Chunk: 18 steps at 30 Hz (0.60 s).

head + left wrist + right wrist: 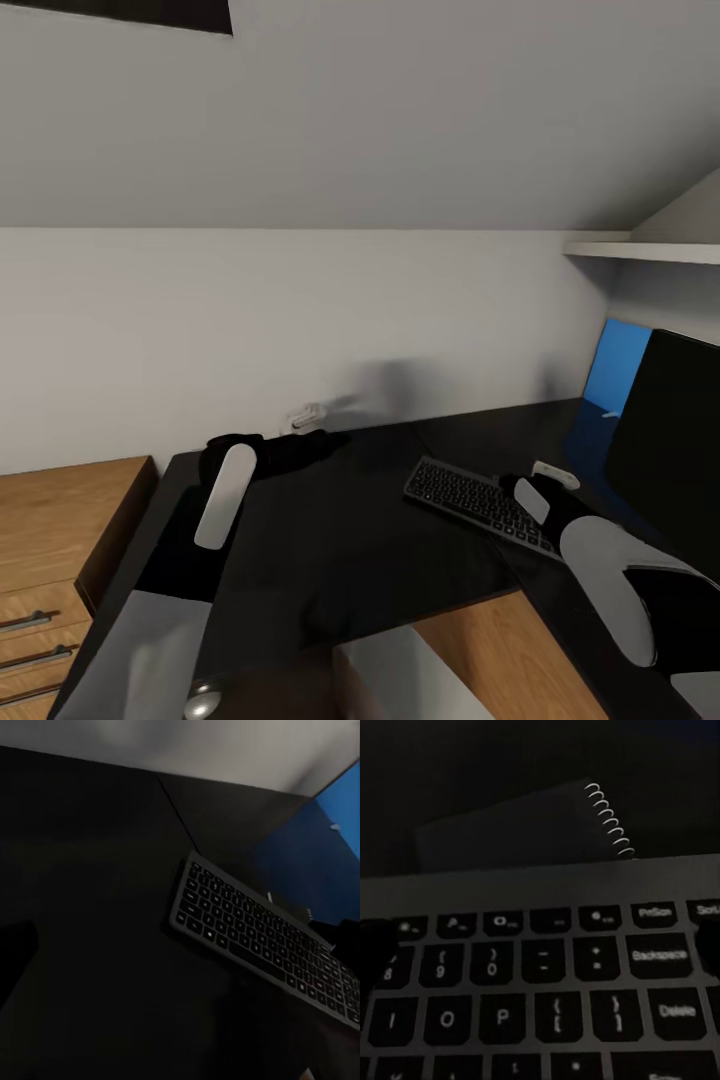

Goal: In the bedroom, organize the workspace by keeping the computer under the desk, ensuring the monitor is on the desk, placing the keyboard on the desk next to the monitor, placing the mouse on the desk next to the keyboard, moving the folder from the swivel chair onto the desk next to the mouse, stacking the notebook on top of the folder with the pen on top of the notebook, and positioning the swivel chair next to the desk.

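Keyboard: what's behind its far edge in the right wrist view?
A dark spiral-bound notebook lies flat on the desk just past the keyboard. Its near edge is hidden behind the keyboard.

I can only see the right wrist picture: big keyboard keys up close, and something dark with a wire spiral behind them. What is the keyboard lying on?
Observer: In the head view, the keyboard lies at an angle on a black desk, near the desk's inner corner.
Operator: Is there a screen anywhere near it?
Observer: Yes. A monitor with a black screen stands on the desk just beyond the keyboard's right end.
Operator: And where is the robot's other arm?
Observer: The left gripper is over the back of the desk near the wall, well apart from the keyboard.
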Available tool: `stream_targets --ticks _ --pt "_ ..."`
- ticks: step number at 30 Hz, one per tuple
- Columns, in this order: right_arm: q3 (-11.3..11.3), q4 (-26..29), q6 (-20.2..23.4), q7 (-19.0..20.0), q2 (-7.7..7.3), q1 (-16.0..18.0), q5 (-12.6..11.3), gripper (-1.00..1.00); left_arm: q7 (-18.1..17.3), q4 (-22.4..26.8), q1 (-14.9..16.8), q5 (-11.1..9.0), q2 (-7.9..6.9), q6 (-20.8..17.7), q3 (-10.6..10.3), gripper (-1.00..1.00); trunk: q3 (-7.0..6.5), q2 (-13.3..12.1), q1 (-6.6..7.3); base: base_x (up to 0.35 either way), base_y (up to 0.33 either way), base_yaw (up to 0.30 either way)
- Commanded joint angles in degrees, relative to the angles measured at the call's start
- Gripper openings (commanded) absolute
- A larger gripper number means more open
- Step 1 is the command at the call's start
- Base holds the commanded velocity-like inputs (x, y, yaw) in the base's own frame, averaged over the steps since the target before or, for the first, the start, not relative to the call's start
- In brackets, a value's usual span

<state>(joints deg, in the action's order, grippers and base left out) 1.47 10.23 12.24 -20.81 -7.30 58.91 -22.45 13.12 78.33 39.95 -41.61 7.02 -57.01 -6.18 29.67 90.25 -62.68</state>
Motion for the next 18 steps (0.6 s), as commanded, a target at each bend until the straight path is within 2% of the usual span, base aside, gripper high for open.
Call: stream_targets --ticks 1,14,18 --pt "0.11 0.14 0.37 -0.19 0.01 0.02 0.09 1.00 0.61 0.05 0.04 -0.61 0.01 -0.14 0.00 1.00 0.25 0.45 -0.22 0.000 0.000 0.000" --pt "0.19 0.00 0.81 -1.14 -0.29 0.02 0.23 1.00 0.68 0.06 0.04 -0.58 0.01 -0.19 0.03 1.00 2.58 5.66 -3.08 0.000 0.000 0.000" --pt "0.15 -0.06 0.85 -3.08 -0.30 0.00 0.22 1.00 0.68 0.07 0.04 -0.58 0.01 -0.20 0.03 1.00 2.58 5.66 -3.08 0.000 0.000 0.000"
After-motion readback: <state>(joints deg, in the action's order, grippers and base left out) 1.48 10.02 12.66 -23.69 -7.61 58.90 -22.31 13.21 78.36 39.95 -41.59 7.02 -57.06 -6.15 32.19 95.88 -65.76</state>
